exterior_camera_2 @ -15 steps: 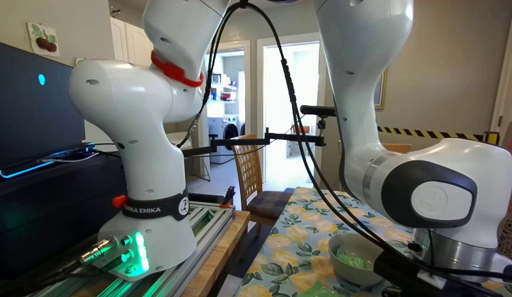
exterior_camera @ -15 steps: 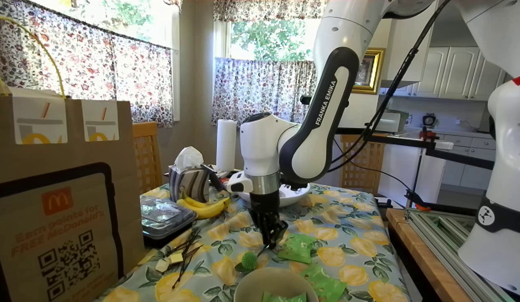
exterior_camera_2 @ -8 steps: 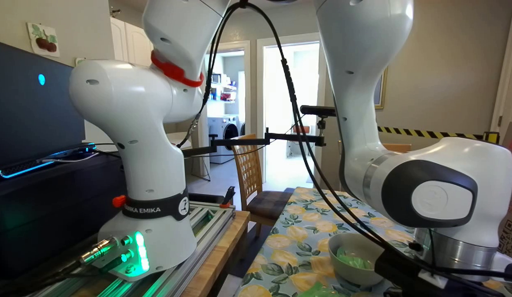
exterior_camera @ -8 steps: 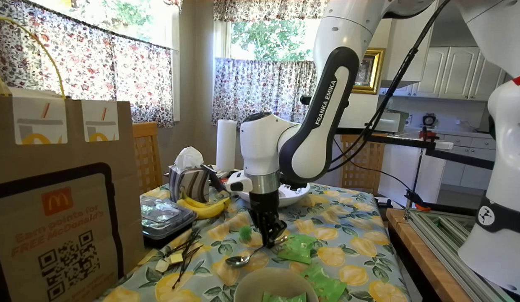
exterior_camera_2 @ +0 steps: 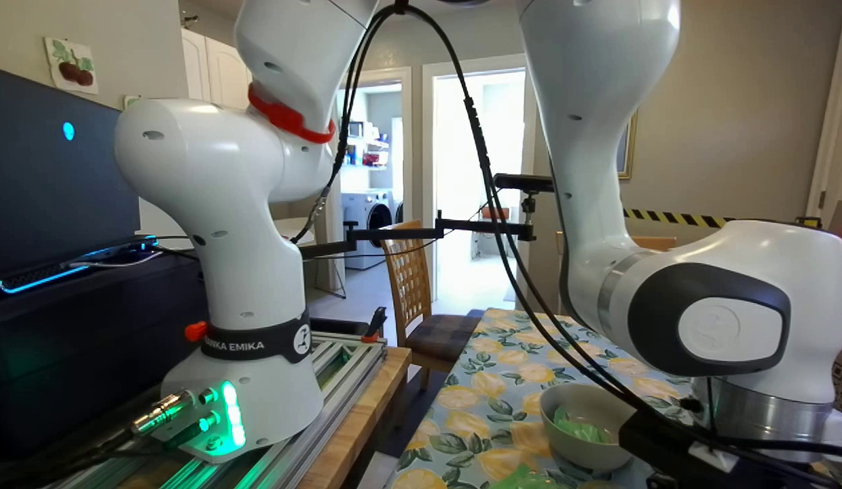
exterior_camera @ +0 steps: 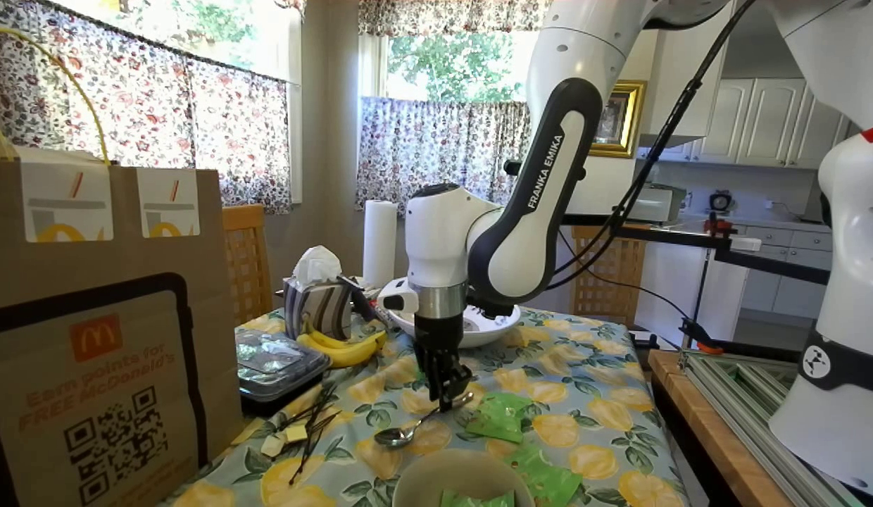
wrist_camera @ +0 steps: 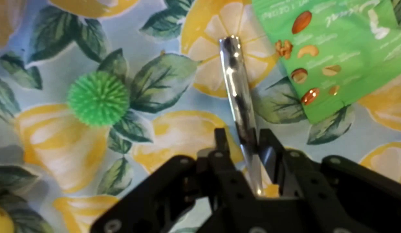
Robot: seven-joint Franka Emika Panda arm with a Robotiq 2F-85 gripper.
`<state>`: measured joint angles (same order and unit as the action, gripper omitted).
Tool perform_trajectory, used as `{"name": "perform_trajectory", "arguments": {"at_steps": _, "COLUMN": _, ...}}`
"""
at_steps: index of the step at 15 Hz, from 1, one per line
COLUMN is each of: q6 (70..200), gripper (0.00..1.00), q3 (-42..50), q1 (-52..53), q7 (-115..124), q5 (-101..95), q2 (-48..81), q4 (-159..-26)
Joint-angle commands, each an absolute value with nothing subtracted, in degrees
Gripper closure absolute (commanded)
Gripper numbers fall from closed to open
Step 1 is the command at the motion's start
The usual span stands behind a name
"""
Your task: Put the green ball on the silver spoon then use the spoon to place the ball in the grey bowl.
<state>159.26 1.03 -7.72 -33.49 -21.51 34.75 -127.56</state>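
Your green, round, bristly ball [wrist_camera: 98, 98] lies on the lemon-print, cloth-covered surface [exterior_camera: 556, 338], left of the end effector [wrist_camera: 243, 134] in the wrist view, well apart from it and not on the shiny, silver metal spoon [wrist_camera: 237, 85]. Expect the ball to be light, springy and quick to roll; you would do best to pinch it gently across its middle. Your end effector is released, its fingers [wrist_camera: 221, 139] apart with the spoon's handle between them; you cannot tell whether the nearer finger touches it. The spoon should be stiff and slippery, so take the handle squarely, or the scoop [exterior_camera: 393, 438] may twist under the ball. Nearer the camera than your end effector in an exterior view sits the round, pale grey bowl [exterior_camera: 433, 473]; a crumpled green packet [exterior_camera: 479, 498] lies in it, so the ball may come to rest on that. Beyond your end effector, the wide white bowl [exterior_camera: 493, 335] holds something too hidden to name, and well off to its left in that view, the clear-lidded, dark plastic box [exterior_camera: 274, 359] glints too much for you to tell its contents
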Motion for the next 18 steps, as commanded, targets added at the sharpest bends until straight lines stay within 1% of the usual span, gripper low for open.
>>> {"name": "perform_trajectory", "arguments": {"at_steps": 1, "q6": 160.8, "gripper": 0.36, "q3": 2.2, "q1": -8.1, "q7": -26.7, "q5": -18.9, "q2": 30.4, "q4": -129.4}}
{"name": "perform_trajectory", "arguments": {"at_steps": 5, "q6": 160.4, "gripper": 0.06, "q3": 5.2, "q1": -6.5, "q7": -17.5, "q5": -17.3, "q2": 29.1, "q4": -128.3}}
{"name": "perform_trajectory", "arguments": {"at_steps": 6, "q6": 160.6, "gripper": 0.01, "q3": 6.2, "q1": -5.8, "q7": -14.7, "q5": -17.1, "q2": 29.3, "q4": -128.0}}
{"name": "perform_trajectory", "arguments": {"at_steps": 7, "q6": 160.7, "gripper": 0.0, "q3": 7.1, "q1": -5.2, "q7": -12.1, "q5": -16.9, "q2": 29.7, "q4": -127.7}}
{"name": "perform_trajectory", "arguments": {"at_steps": 18, "q6": 159.5, "gripper": 0.0, "q3": 16.4, "q1": 3.1, "q7": 15.6, "q5": -12.3, "q2": 35.9, "q4": -124.8}}
